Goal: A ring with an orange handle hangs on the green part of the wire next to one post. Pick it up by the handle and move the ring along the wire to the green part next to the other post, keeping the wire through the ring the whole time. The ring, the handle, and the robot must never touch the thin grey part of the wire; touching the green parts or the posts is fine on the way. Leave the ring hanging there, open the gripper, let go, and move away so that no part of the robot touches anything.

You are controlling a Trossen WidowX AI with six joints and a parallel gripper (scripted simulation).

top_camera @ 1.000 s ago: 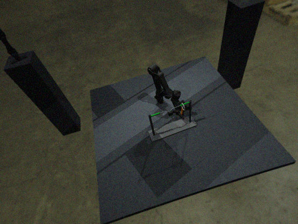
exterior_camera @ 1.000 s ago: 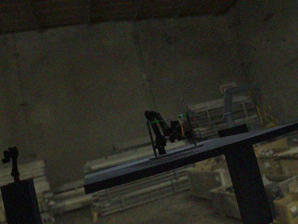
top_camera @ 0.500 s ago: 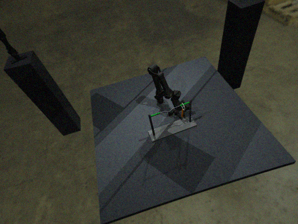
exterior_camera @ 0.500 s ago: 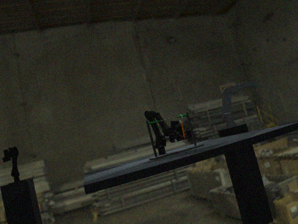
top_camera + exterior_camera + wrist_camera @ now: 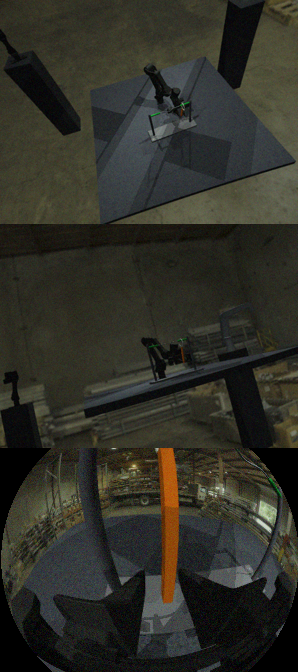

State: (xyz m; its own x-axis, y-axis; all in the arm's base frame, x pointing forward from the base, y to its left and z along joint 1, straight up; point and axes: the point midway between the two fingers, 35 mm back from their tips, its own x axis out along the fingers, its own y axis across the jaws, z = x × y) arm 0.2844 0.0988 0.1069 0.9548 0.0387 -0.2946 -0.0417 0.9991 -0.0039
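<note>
The ring (image 5: 184,107) (image 5: 182,342) hangs on the green wire part (image 5: 187,103) (image 5: 184,340) beside the right post (image 5: 190,114) (image 5: 192,356). Its orange handle (image 5: 182,112) (image 5: 183,354) (image 5: 170,528) points down. My gripper (image 5: 181,114) (image 5: 162,573) is partly open, with the handle's lower end between or just in front of its fingertips and a gap on each side in the wrist view. The other green part (image 5: 155,114) (image 5: 154,346) (image 5: 273,484) is by the left post (image 5: 151,126) (image 5: 152,365). In the top view, the gripper overlaps the thin grey wire (image 5: 164,111); clearance is unclear.
A pale base plate (image 5: 161,133) carries both posts on the dark table top (image 5: 204,172). The right post rises close on the left of the wrist view (image 5: 91,503). Dark pillars (image 5: 45,94) (image 5: 239,40) stand off the table.
</note>
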